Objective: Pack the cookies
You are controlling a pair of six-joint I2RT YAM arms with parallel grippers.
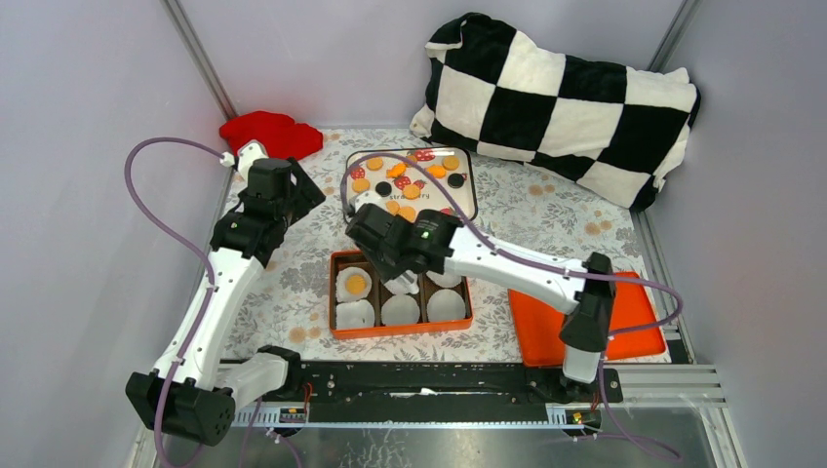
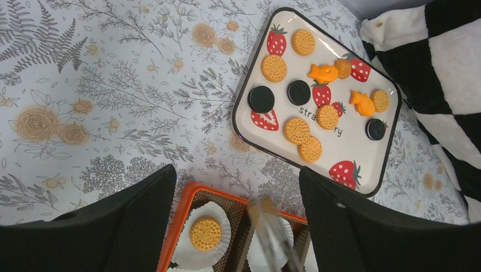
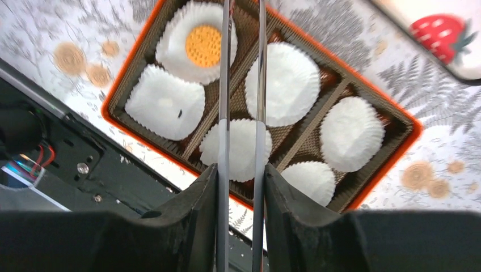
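Cookies (image 1: 410,180), orange-yellow rounds, black rounds and orange fish shapes, lie on a white strawberry-print tray (image 1: 472,185), also seen in the left wrist view (image 2: 385,141). An orange box (image 1: 400,330) holds several white paper cups; the back-left cup holds one yellow cookie (image 1: 355,284) (image 2: 205,233) (image 3: 203,45). My right gripper (image 1: 390,263) (image 3: 241,175) is shut on metal tongs (image 3: 224,85) over the box's middle cups. The tongs (image 2: 272,232) show blurred, with an orange smear at the tip; I cannot tell what it is. My left gripper (image 1: 283,190) (image 2: 235,181) is open and empty, above the cloth left of the tray.
A red cloth (image 1: 268,132) lies at the back left and a black-and-white checked pillow (image 1: 556,97) at the back right. An orange lid (image 1: 605,317) lies right of the box under the right arm. A black rail (image 1: 419,380) runs along the near edge.
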